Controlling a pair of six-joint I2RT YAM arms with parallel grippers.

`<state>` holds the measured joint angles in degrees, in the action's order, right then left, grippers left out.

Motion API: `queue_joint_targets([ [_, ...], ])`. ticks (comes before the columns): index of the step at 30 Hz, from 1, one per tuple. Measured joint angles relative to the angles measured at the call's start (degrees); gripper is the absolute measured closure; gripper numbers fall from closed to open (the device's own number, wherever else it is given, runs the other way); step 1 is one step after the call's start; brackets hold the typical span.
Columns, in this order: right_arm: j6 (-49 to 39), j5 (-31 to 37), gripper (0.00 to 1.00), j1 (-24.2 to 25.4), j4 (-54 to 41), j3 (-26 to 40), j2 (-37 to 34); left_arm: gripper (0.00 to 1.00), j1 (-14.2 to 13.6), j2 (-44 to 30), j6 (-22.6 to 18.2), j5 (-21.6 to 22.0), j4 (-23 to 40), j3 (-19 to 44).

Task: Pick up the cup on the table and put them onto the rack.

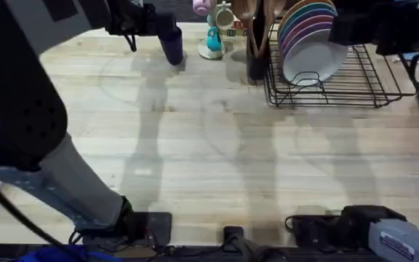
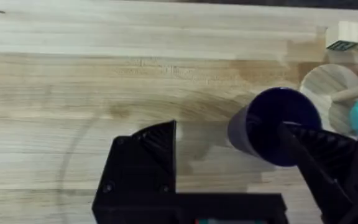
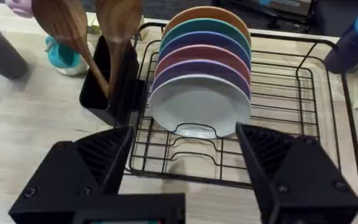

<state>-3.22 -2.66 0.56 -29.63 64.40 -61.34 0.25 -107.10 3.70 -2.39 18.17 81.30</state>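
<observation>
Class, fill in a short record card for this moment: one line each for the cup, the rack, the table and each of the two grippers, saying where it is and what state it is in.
cup: dark navy-blue handleless tumbler, on the table near the teal mug stand
rack: black wire dish rack, holding a row of multicoloured plates and a white plate
table: light wooden plank tabletop
left gripper: jaws open, one finger at the cup's rim
right gripper: jaws open, above the rack, holding nothing
</observation>
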Motion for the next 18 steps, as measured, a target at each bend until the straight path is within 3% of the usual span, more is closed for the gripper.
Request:
queue_joint_targets([
  [10, 0.00, 0.00, 0.008, 0.00, -0.02, 0.00, 0.00, 0.007, 0.00, -3.69, 0.07, 0.00, -0.83, 0.00],
  [12, 0.00, 0.00, 0.008, 0.00, -0.02, 0.00, 0.00, 0.045, 0.00, -4.18, 0.24, 0.00, -0.83, 0.00],
  [16, 0.00, 0.00, 0.008, 0.00, 0.00, 0.00, 0.00, 0.224, 0.00, -4.41, 1.53, -0.02, -0.83, 0.00],
  [18, 0.00, 0.00, 0.008, 0.00, 0.00, 0.00, 0.00, 0.478, 0.00, -4.41, 2.06, -0.16, -0.88, 0.00],
])
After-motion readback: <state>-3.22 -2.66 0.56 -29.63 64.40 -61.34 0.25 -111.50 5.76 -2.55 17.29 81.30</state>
